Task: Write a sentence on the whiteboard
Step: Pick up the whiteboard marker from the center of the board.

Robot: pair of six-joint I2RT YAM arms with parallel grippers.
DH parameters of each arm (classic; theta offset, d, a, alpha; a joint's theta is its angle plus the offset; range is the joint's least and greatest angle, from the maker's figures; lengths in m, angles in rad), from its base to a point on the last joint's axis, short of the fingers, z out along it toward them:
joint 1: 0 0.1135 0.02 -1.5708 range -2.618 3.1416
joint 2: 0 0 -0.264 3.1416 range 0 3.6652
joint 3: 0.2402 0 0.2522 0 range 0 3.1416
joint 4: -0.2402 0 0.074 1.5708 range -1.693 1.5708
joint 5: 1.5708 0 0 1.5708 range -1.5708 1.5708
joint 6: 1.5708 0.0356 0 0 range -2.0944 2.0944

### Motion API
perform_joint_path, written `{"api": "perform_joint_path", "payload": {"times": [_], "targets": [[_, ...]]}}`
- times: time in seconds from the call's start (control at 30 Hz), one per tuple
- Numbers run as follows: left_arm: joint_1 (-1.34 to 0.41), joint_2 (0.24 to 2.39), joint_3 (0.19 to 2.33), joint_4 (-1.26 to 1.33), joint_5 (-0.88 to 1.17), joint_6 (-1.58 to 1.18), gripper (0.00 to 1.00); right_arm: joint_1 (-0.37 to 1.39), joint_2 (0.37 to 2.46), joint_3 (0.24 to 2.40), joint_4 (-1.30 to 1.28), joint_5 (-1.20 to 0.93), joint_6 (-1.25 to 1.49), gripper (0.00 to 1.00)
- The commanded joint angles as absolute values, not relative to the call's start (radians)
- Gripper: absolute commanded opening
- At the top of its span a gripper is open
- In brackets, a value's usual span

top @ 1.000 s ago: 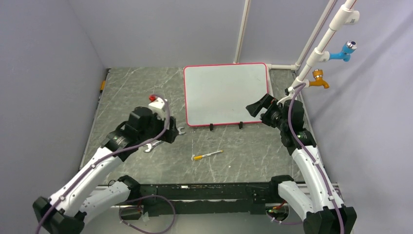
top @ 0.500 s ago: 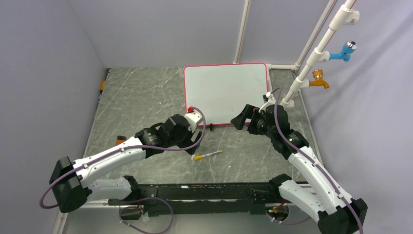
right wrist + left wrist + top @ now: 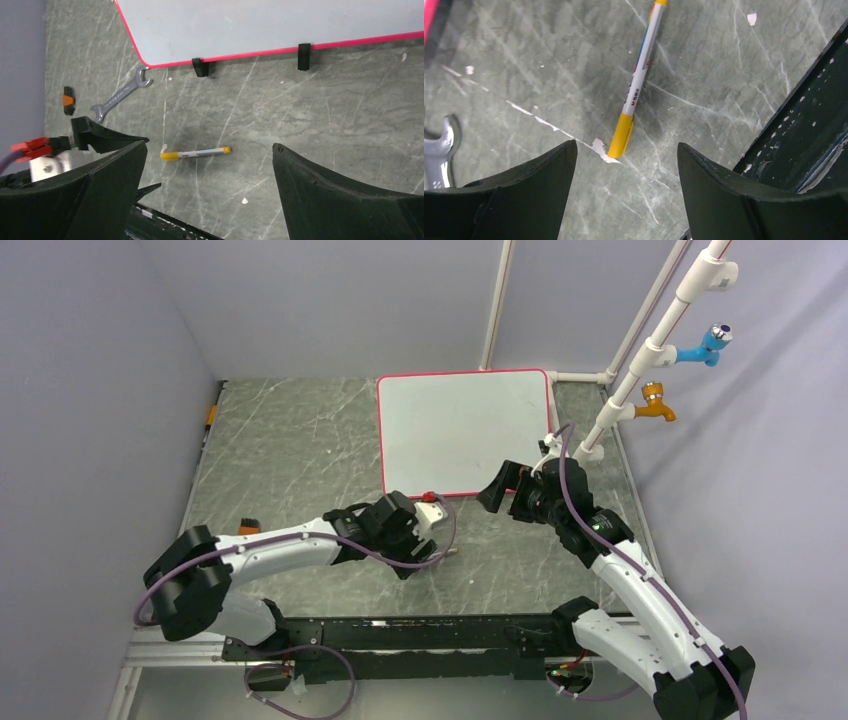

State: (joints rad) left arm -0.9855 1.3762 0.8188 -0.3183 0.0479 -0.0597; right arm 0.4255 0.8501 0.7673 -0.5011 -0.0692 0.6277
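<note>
The left fingers [image 3: 519,200] are hanging wide open, empty, over the marker [image 3: 638,80] lying on the surface [image 3: 724,75]; best be lowering squarely and closing across its white barrel. The whiteboard [image 3: 465,430] is lying blank beyond, right fingers [image 3: 345,200] gaping empty.

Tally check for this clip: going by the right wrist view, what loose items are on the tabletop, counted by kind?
whiteboard: 1
marker pen: 1
wrench: 1
small black-and-orange piece: 1
Total: 4
</note>
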Motion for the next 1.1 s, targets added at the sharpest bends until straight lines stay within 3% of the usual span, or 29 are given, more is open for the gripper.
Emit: {"api": "perform_joint_path", "payload": {"times": [0.0,0.53,0.63,0.77,1.07], "targets": [[-0.991,1.427,0.849,-0.261,0.154,-0.012,0.76,0.431,0.824,0.763,-0.534,-0.071,0.61,1.0],[-0.99,1.59,0.857,-0.183,0.13,0.056,0.61,0.431,0.81,0.749,-0.56,-0.075,0.595,0.99],[-0.989,1.616,0.868,-0.179,0.14,0.067,0.47,0.431,0.806,0.747,-0.565,-0.079,0.597,1.0],[-0.989,1.641,0.883,-0.188,0.151,0.076,0.01,0.43,0.804,0.746,-0.573,-0.086,0.591,0.99],[-0.991,1.445,0.859,-0.225,0.1,0.079,0.0,0.431,0.817,0.766,-0.583,-0.101,0.639,1.0]]}}
